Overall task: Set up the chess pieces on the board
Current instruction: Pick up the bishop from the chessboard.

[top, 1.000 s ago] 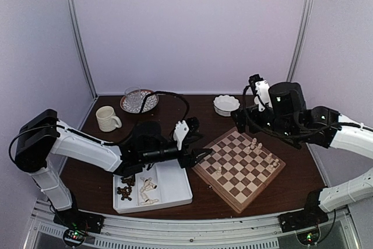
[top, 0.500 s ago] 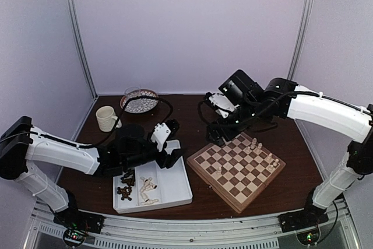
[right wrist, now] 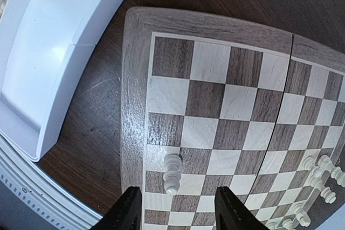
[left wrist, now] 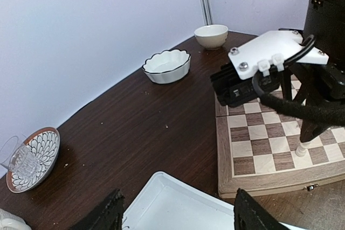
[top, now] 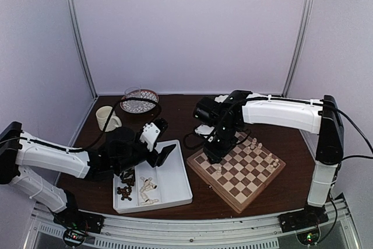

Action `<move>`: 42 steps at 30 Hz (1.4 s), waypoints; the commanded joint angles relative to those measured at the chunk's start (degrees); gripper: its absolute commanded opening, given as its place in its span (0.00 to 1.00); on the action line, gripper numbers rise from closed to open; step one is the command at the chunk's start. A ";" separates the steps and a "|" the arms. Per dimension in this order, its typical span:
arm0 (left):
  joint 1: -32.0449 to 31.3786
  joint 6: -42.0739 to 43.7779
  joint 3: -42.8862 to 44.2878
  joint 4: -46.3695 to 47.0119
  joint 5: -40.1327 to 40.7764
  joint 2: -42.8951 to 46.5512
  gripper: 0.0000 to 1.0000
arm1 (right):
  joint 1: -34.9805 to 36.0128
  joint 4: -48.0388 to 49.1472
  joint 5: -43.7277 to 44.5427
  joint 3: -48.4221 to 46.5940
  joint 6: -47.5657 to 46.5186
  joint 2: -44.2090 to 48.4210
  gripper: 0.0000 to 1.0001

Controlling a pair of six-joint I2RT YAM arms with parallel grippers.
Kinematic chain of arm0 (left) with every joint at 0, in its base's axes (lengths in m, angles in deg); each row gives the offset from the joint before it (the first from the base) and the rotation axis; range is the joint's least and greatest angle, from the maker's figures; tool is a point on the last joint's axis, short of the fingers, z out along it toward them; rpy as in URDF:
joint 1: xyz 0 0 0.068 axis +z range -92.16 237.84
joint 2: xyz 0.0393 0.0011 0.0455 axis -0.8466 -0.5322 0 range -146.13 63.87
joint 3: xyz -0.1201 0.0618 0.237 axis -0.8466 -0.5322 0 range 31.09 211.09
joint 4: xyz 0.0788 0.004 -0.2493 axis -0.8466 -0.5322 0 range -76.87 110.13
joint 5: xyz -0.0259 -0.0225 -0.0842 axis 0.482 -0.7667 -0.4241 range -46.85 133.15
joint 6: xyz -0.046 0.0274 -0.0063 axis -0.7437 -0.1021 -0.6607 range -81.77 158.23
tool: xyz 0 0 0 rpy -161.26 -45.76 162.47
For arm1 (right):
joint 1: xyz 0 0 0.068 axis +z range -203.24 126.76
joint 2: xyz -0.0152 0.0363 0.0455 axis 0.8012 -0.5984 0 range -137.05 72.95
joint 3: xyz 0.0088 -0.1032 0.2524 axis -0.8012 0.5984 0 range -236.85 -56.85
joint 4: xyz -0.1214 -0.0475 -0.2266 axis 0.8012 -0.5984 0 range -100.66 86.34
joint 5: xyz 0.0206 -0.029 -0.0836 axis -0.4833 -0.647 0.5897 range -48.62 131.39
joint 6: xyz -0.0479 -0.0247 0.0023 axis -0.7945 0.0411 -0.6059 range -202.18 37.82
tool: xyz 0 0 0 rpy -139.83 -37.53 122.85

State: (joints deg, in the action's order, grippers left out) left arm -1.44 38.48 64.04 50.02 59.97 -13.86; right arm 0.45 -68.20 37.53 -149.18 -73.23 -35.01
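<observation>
Since the frame half a second earlier, the right claw [top: 213, 154] has been lowered from beyond the board's [top: 247, 174] left corner to directly over that corner. The left claw [top: 165, 155] has been drawn slightly away from the board.

The right claw's fingers [right wrist: 129, 211] are about half open, and nothing is pinched between them. A pale pawn [right wrist: 172, 173] is seen standing on the board under the gap, close to the board's left edge and clear of both fingers in the right wrist view. More pale pieces [top: 254, 143] are stood in a short row near the board's far right edge, with a few others [top: 274, 161] toward its right corner.

The left claw is held left of the board, above a white tray [top: 175, 193]. Its fingers [left wrist: 108, 216] are spread, with nothing held.

The tray is set just left of the board on the dark wooden counter [top: 291, 144]. Small dark pieces [top: 125, 192] are heaped at the tray's end farthest from the board, and loose pale ones [top: 147, 188] lie beside them, nearer the board.

Beyond the board, a scalloped bowl [left wrist: 167, 65] and a plain bowl [left wrist: 211, 35] are seen. Well left of the board are a cup [top: 106, 118] and a patterned plate [top: 145, 104] bearing a glass [top: 133, 94].
</observation>
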 commanded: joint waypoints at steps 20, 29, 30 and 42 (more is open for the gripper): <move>0.18 1.06 -1.48 2.46 1.47 2.30 0.70 | 1.42 -2.53 2.00 1.99 -1.91 -3.54 0.38; 0.14 1.14 -1.66 2.63 0.94 2.28 0.69 | 1.81 -2.72 1.68 2.65 -2.27 -4.99 0.33; 0.16 1.15 -1.66 2.63 0.85 2.25 0.69 | 1.85 -2.75 1.71 2.75 -2.27 -4.98 0.32; 0.13 1.51 -1.57 2.63 0.43 1.92 0.69 | 2.12 -3.33 1.65 3.11 -2.53 -4.72 0.17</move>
State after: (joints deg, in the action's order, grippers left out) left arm -1.44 39.24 62.82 50.04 60.89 -12.31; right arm 2.28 -70.56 38.66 -146.93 -75.72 -39.88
